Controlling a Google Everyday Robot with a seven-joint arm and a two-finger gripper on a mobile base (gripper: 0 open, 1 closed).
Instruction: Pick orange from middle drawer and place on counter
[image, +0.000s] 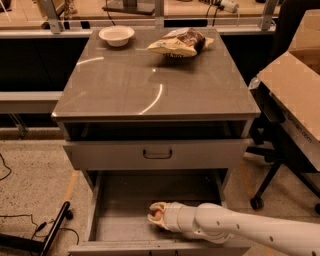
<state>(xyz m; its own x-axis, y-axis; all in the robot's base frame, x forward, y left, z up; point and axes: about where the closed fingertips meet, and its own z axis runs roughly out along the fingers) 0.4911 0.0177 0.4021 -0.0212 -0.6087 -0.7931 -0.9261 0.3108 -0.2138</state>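
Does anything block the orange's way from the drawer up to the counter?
Nothing visible does. The tool is at the orange in the open middle drawer; white bowl and snack bag sit far back on the counter.

- No word, brand or number can be read here.
- Cardboard box (295, 85), three o'clock: faint dark print on its side, not legible.
- Gripper (154, 216), six o'clock, in the middle drawer (115, 210), is opening at the orange (158, 214); both unmarked.
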